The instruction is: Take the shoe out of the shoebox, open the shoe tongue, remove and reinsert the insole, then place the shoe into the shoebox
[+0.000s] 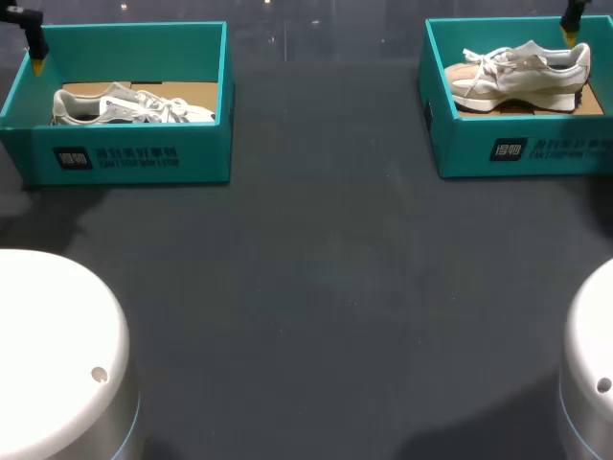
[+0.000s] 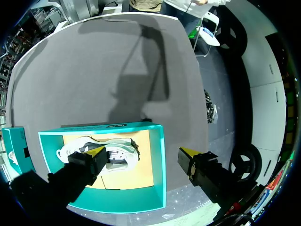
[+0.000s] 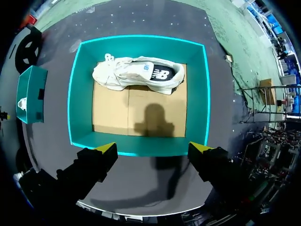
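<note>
Since neither shoe is out of its box, we are judging the lift-out as not yet begun. A white-and-grey sneaker (image 1: 134,105) is lying in the left shoebox (image 1: 144,163), and a beige sneaker (image 1: 517,75) is sitting in the right shoebox (image 1: 527,153), toward the wall farthest from its gripper. Both teal boxes are standing well apart at the far side of the table (image 1: 306,268).

Each sneaker's long axis is running along its box's long side, across the table. Both toes are pointing toward the table's middle, heels outward.

The left gripper (image 2: 141,153) is hanging wide open and holding nothing, one finger above the sneaker and the other out past the box wall. The right gripper (image 3: 153,148) is likewise gaping and empty, above the near wall of its box.

We are advising that whichever arm descends be brought wholly inside the walls first. The wrist should be turned so the fingers are closing across the narrow midfoot, since both spans are at present lying parallel to the shoes.
</note>
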